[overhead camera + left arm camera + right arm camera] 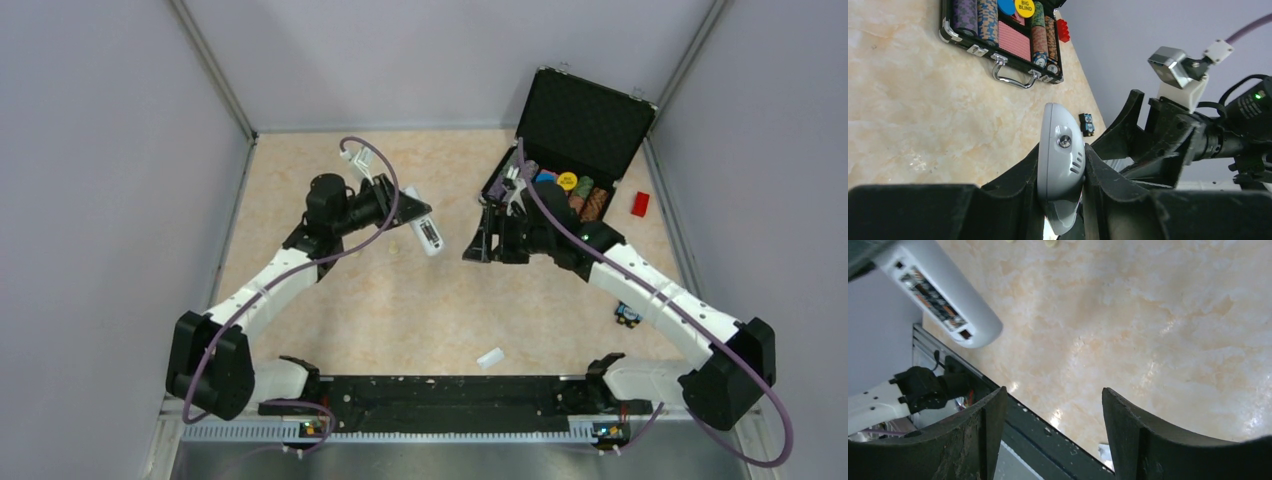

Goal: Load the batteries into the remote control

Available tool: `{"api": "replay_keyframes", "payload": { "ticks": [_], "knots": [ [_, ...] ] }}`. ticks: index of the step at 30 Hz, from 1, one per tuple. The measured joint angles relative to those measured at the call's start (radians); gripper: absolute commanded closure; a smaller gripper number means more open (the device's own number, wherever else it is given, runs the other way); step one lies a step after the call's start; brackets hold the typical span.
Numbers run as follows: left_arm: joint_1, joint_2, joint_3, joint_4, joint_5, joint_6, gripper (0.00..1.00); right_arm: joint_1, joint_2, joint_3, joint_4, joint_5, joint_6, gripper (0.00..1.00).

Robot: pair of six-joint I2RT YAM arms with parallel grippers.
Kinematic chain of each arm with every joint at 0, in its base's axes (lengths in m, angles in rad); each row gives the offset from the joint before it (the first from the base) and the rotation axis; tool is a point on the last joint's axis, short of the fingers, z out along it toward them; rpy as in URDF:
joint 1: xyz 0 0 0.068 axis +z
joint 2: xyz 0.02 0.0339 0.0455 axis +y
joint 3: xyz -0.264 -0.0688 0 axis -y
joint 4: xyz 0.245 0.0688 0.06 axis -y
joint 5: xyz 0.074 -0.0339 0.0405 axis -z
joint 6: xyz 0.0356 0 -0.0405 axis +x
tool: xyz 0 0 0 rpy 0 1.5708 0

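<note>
My left gripper (pixel 414 214) is shut on the white remote control (pixel 430 238) and holds it above the table at the middle back. In the left wrist view the remote's rounded end (pixel 1062 135) is pinched between the fingers (pixel 1013 175). My right gripper (pixel 484 240) is open and empty, just right of the remote, apart from it. In the right wrist view its jaws (pixel 1053 400) stand wide apart over bare table, and the remote (pixel 938 295) shows at the top left with an open recess holding dark and orange parts. I cannot tell whether batteries lie in it. I see no loose batteries.
An open black case (pixel 585 125) of poker chips stands at the back right, with a red block (pixel 640 203) beside it. A small dark and blue object (pixel 627 316) lies by the right arm. A small white cover piece (pixel 490 357) lies near the front rail. Cream pegs (pixel 395 248) lie left of the remote.
</note>
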Motion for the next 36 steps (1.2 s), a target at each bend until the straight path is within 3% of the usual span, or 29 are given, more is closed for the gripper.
{"api": "replay_keyframes", "payload": {
  "ticks": [6,10,14,21,36],
  "knots": [
    [0.000,-0.076,-0.035,-0.092,-0.037,0.071,1.00,0.000,0.044,-0.078,-0.122,-0.008,-0.050,0.51],
    [0.000,-0.128,-0.082,-0.138,-0.097,0.086,1.00,0.019,0.038,-0.214,-0.193,-0.032,-0.044,0.50],
    [0.003,-0.154,-0.110,-0.161,-0.157,0.089,1.00,0.188,0.036,-0.269,-0.248,-0.018,-0.038,0.50],
    [0.023,-0.173,-0.120,-0.191,-0.214,0.077,1.00,0.439,0.089,-0.269,-0.237,0.067,-0.022,0.58],
    [0.080,-0.283,-0.190,-0.272,-0.299,0.014,1.00,0.524,0.272,-0.253,-0.116,0.203,0.024,0.71]
  ]
}}
